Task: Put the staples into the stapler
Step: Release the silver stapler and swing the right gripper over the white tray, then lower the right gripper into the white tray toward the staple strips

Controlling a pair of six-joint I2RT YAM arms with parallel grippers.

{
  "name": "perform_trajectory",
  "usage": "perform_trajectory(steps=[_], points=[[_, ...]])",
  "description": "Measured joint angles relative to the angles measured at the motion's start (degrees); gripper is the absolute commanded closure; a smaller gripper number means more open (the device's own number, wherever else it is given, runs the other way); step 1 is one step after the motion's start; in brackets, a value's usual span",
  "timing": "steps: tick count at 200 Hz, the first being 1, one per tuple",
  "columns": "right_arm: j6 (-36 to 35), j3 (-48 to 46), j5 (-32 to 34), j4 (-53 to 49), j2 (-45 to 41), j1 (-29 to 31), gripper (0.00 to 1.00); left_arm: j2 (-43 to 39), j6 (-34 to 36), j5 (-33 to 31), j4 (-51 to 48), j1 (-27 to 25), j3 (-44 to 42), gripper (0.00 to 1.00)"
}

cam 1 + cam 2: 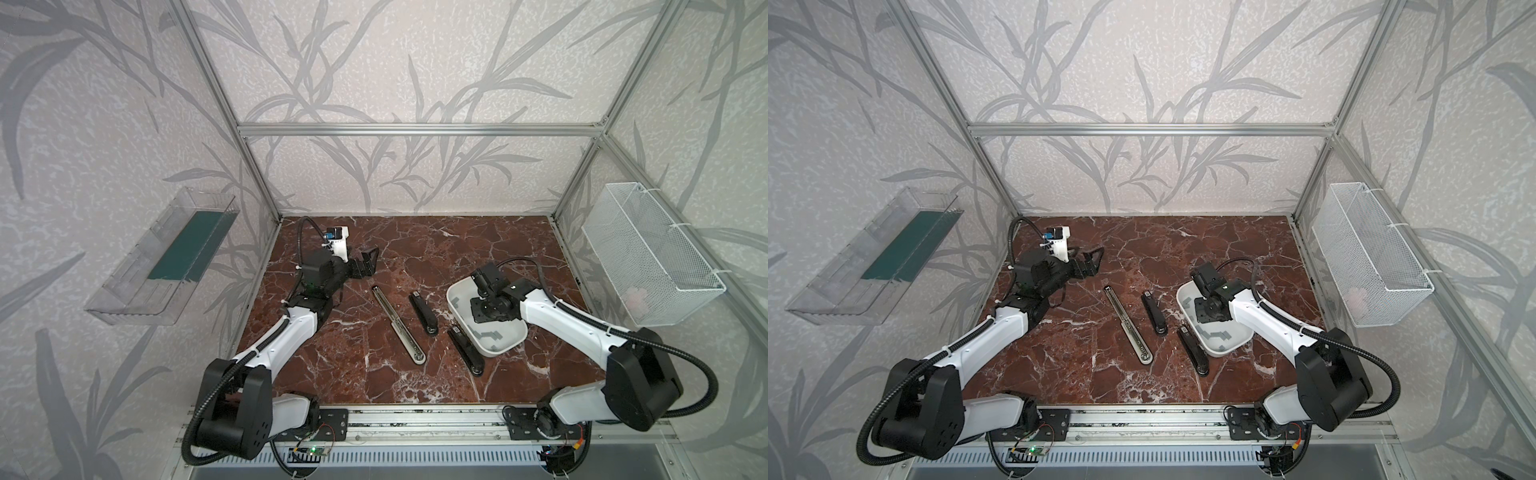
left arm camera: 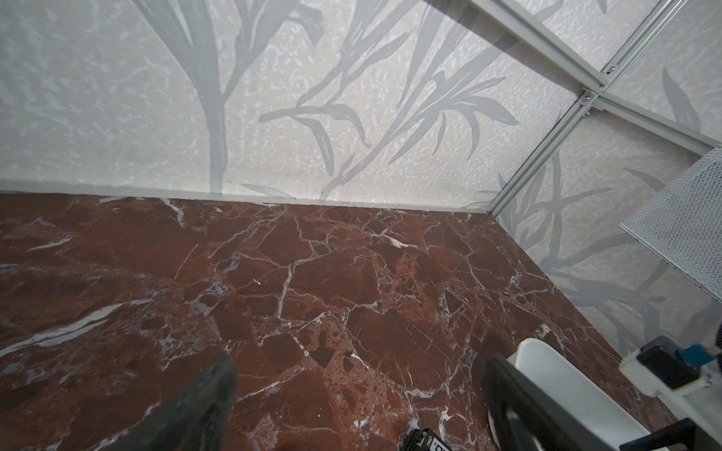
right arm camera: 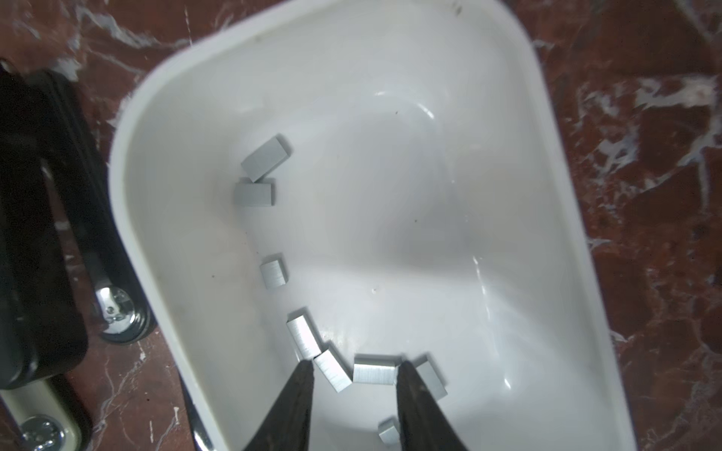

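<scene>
Picking up staples is the step now. In both top views the right arm (image 1: 561, 320) reaches down into the white tray (image 1: 457, 299), where the staples (image 1: 493, 335) lie. One black stapler (image 1: 465, 351) lies just beside the tray. Another stapler (image 1: 424, 314) and a long, opened-out stapler (image 1: 397, 323) lie between the arms. The left gripper (image 1: 369, 262) sits far off.

In the left wrist view its fingers (image 2: 211, 394) stand wide, with nothing between.

In the right wrist view the right gripper (image 3: 353, 369) is narrow around two strips. I cannot tell if it pinches them. Next it should squeeze one and lift gently.
</scene>
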Motion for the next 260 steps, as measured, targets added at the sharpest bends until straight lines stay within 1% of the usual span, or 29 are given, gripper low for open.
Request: perform_trajectory(steps=[40,70,98,126,159,193,212,231,260], points=[[0.33,-2.75,-4.72,2.12,2.34,0.68,0.62,-0.17,0.0,0.57,2.25,0.0,-0.11,0.01],[2.03,-1.03,-6.56,4.92,5.16,2.73,0.62,-0.17,0.0,0.79,2.47,0.0,-0.11,0.01],[4.74,1.97,-8.15,8.98,10.14,3.48,0.64,-0.17,0.0,0.81,2.56,0.0,-0.11,0.01],[6.23,5.57,-7.82,12.07,14.99,3.87,0.64,-0.17,0.0,0.87,2.54,0.0,-0.11,0.01],[5.95,10.49,-7.04,13.29,19.21,3.96,0.62,-0.17,0.0,1.05,2.51,0.0,-0.11,0.01],[4.52,12.2,-1.33,11.43,19.91,3.78,0.6,-0.17,-0.02,1.4,2.56,0.0,-0.11,0.01],[4.33,11.58,1.07,10.21,19.78,1.77,0.61,-0.11,-0.07,1.77,2.58,0.0,-0.11,0.01],[4.87,8.74,3.39,9.57,18.47,-2.49,0.61,0.17,-0.22,2.14,2.58,0.0,-0.11,0.01],[7.45,0.02,5.64,8.46,10.75,-9.27,0.61,0.35,-0.28,2.51,2.67,0.0,-0.11,0.01]])
